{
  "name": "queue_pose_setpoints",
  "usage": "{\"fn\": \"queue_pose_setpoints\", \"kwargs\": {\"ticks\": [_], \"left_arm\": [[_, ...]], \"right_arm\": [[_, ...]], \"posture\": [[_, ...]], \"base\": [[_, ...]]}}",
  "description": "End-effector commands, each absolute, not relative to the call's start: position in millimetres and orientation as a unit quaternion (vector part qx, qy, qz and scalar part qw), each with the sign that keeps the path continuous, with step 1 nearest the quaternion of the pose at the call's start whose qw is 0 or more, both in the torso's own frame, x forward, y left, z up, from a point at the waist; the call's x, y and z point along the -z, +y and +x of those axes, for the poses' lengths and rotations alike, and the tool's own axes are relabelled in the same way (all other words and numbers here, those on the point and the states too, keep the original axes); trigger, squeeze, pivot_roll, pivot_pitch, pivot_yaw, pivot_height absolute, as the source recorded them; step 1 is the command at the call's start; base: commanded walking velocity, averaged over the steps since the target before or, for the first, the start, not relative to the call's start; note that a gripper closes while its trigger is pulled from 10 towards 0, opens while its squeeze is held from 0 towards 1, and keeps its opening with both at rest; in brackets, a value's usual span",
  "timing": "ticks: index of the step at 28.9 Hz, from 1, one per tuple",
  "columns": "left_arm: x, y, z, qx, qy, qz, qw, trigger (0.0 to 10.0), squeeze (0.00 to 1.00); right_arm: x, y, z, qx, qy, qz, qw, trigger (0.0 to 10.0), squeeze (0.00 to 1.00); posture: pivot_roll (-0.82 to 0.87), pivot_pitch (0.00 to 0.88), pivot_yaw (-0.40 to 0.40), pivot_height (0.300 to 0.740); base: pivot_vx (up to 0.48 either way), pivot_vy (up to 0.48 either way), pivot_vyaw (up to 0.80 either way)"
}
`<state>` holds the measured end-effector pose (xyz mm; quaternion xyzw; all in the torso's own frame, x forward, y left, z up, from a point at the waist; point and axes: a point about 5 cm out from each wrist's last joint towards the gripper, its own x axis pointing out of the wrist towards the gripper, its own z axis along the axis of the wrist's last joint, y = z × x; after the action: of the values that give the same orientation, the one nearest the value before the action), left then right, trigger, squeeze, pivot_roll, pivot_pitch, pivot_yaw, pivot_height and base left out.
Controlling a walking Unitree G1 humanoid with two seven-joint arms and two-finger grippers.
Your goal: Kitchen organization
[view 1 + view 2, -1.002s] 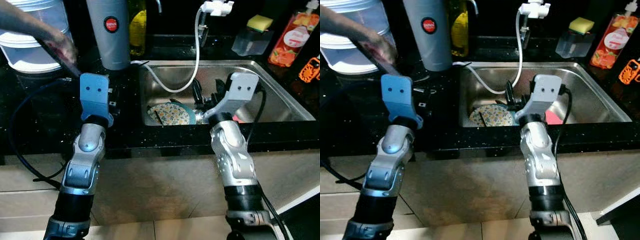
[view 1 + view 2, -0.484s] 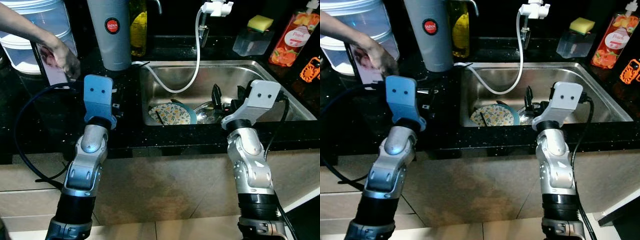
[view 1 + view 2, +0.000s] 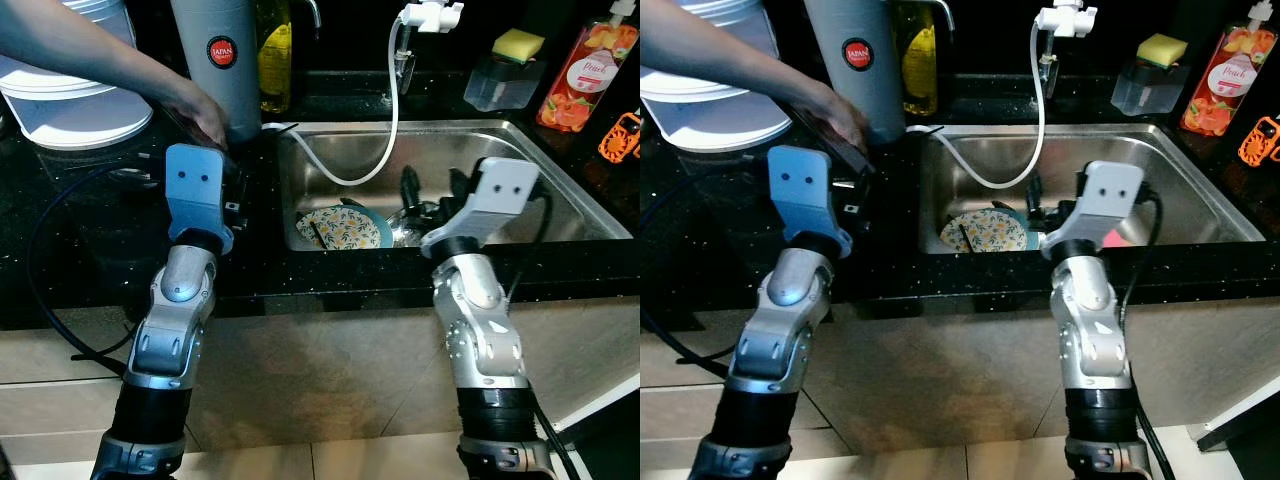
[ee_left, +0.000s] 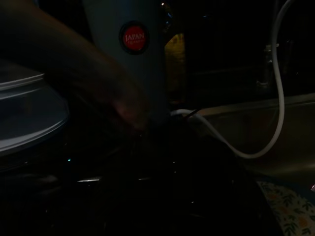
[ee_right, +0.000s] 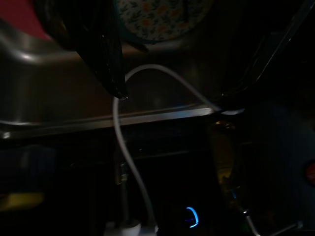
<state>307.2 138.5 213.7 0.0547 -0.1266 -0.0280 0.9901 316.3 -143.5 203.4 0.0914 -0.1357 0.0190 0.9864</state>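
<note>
Right gripper (image 3: 428, 188), fingers spread wide, poised at centre-right over the steel sink (image 3: 560, 205) beside the floral plate (image 3: 340, 228); left gripper (image 3: 232, 190), finger state indiscernible, at centre-left beside a person's hand (image 3: 200, 112).

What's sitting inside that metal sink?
In the sink lies a flowery plate and a white hose hanging from the tap. The right end effector reaches in, covering what lies beyond the plate.
</note>
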Motion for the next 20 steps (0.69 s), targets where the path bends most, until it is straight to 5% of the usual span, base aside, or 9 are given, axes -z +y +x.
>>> {"fn": "queue_pose_setpoints", "kwargs": {"ticks": [1,20], "left_arm": [[-210,133,307,0.036,-0.122,0.052,0.990,10.0,0.00],[-209,130,318,0.034,-0.124,0.028,0.991,10.0,0.00]], "right_arm": [[-202,-148,318,-0.007,-0.130,0.101,0.986,10.0,0.00],[-205,-145,324,-0.025,-0.136,0.095,0.986,10.0,0.00]], "posture": [[0.12,0.000,-0.024,0.740],[0.11,0.000,-0.036,0.740]], "base": [[0.000,0.000,0.00],[0.000,0.000,0.00]]}}
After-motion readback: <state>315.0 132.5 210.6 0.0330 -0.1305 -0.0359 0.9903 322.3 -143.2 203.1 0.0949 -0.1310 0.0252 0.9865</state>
